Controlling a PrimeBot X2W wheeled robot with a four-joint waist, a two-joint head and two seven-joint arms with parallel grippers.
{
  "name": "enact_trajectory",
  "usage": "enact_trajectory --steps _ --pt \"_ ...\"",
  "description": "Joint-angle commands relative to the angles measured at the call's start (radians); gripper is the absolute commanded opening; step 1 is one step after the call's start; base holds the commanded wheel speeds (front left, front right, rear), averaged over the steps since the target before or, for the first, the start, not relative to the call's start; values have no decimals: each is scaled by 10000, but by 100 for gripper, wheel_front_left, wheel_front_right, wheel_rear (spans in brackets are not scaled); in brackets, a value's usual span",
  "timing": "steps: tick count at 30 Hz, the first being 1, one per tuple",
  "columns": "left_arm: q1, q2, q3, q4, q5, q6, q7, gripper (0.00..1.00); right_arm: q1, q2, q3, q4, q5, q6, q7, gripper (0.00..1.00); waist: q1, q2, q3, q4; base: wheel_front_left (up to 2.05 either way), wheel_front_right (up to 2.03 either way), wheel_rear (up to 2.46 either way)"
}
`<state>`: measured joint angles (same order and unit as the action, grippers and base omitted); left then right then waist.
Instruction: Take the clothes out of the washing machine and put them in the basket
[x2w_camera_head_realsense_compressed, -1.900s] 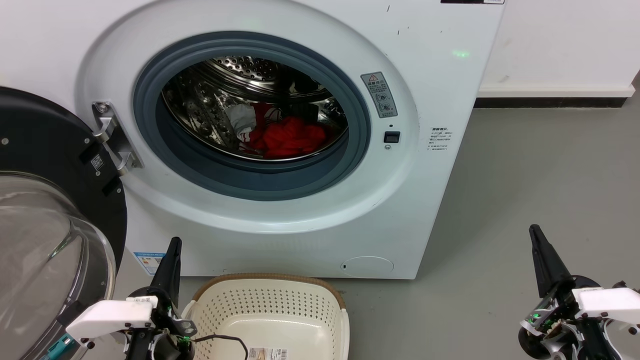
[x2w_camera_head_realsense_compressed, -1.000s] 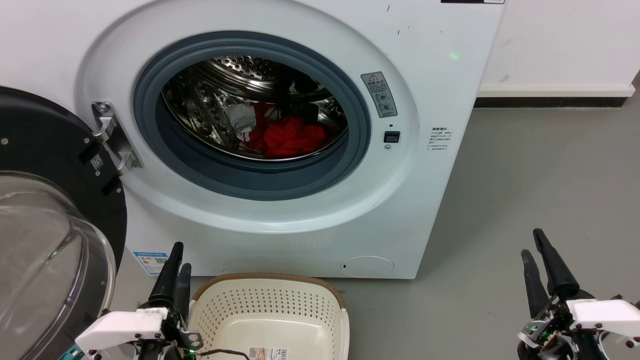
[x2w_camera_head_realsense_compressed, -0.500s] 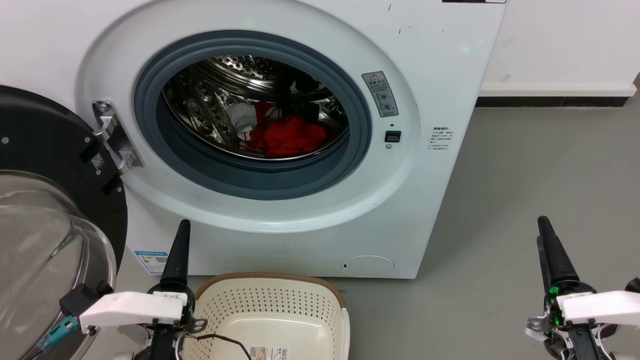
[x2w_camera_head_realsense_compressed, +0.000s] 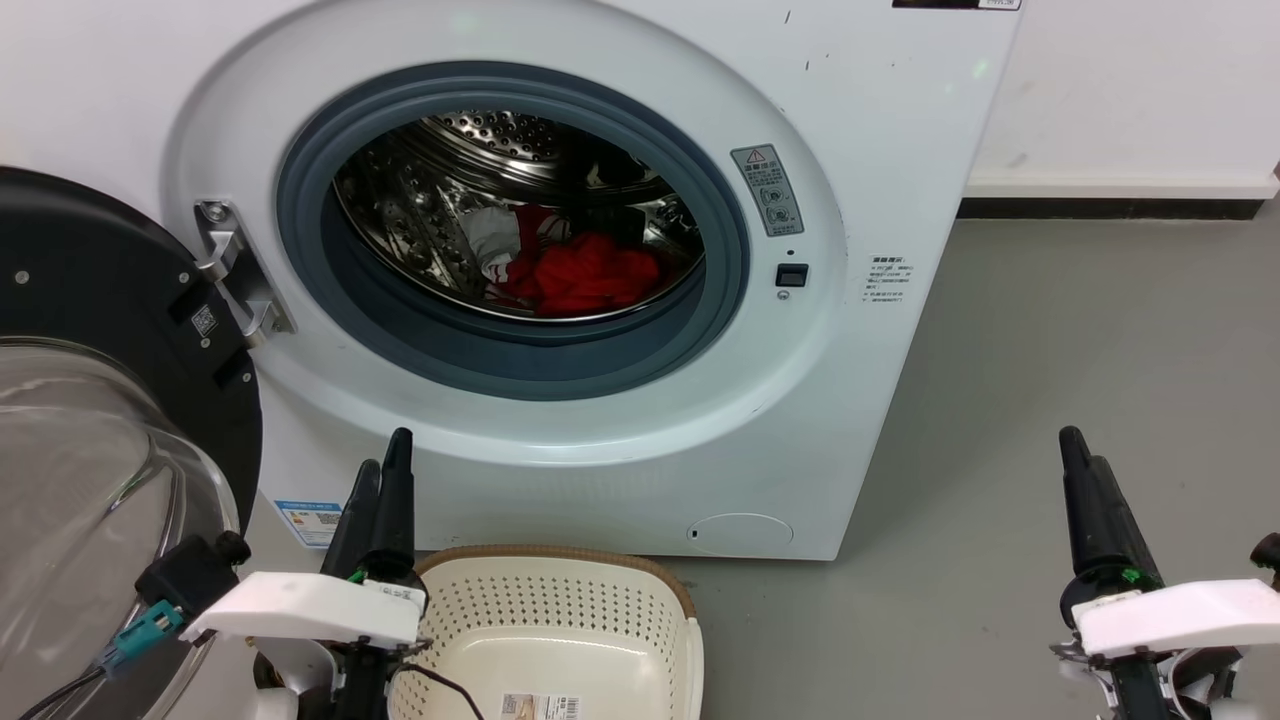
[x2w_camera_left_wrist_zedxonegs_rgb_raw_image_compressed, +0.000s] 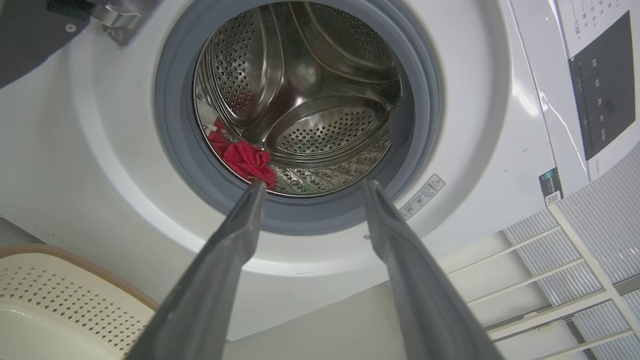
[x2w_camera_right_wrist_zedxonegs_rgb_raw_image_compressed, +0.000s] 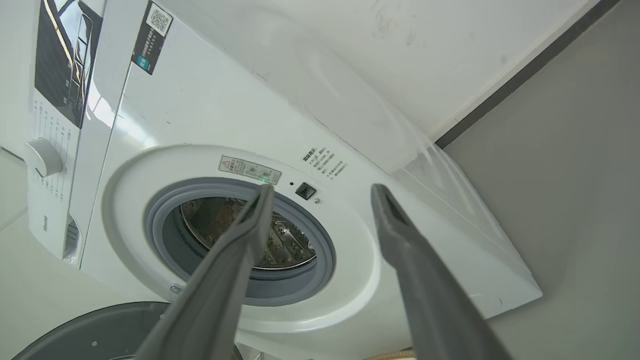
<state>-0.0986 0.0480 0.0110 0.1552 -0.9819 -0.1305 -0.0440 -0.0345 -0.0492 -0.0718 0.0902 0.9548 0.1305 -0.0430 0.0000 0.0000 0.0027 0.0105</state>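
Note:
The washing machine (x2w_camera_head_realsense_compressed: 860, 150) stands with its door swung open to the left. Red clothes (x2w_camera_head_realsense_compressed: 590, 278) lie in a heap on the floor of the steel drum, with a white-and-red piece beside them. The cream basket (x2w_camera_head_realsense_compressed: 548, 553) sits on the floor right below the machine's front. My left gripper (x2w_camera_head_realsense_compressed: 383, 478) hovers open just left of the basket, fingers pointing up at the machine. In the left wrist view the left gripper (x2w_camera_left_wrist_zedxonegs_rgb_raw_image_compressed: 314, 186) frames the drum opening and the clothes (x2w_camera_left_wrist_zedxonegs_rgb_raw_image_compressed: 246, 161). My right gripper (x2w_camera_head_realsense_compressed: 1080, 462) is open over the bare floor at the right; the right wrist view has the right gripper (x2w_camera_right_wrist_zedxonegs_rgb_raw_image_compressed: 322, 190) aimed at the machine's front beside the drum opening.
The round black-rimmed door (x2w_camera_head_realsense_compressed: 95, 290) with its glass bowl (x2w_camera_head_realsense_compressed: 90, 500) juts out at the left, close to my left arm. Grey floor (x2w_camera_head_realsense_compressed: 1050, 340) stretches to the right of the machine, up to a white wall with a dark skirting (x2w_camera_head_realsense_compressed: 1110, 208).
My left gripper has risen and shifted right, toward the machine, and both its fingers now show. The right gripper has lifted slightly. The head camera has shifted a little.

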Motion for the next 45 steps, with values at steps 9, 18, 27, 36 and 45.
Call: enact_trajectory --steps 9,18,27,36,45 --pt "-241 35 -195 -123 1912 118 -384 100 146 -24 94 -91 -2127 3 -376 100 0 0 -47 48 0 0 0" --pt "-261 160 -415 -56 3280 271 -669 100 196 -23 166 -65 -3578 3 -561 100 0 0 -61 64 0 0 0" --pt "-335 263 -613 110 4296 431 -895 100 270 -23 172 -149 -4925 2 -601 100 0 0 -53 98 0 0 0" --pt "-415 370 -856 229 5324 615 -1136 100 371 -22 148 -141 -6206 2 -544 100 0 0 -33 156 0 0 0" --pt "-471 522 -1090 348 6419 827 -1405 100 432 -21 196 -181 -7428 2 -673 100 0 0 -14 175 0 0 0"
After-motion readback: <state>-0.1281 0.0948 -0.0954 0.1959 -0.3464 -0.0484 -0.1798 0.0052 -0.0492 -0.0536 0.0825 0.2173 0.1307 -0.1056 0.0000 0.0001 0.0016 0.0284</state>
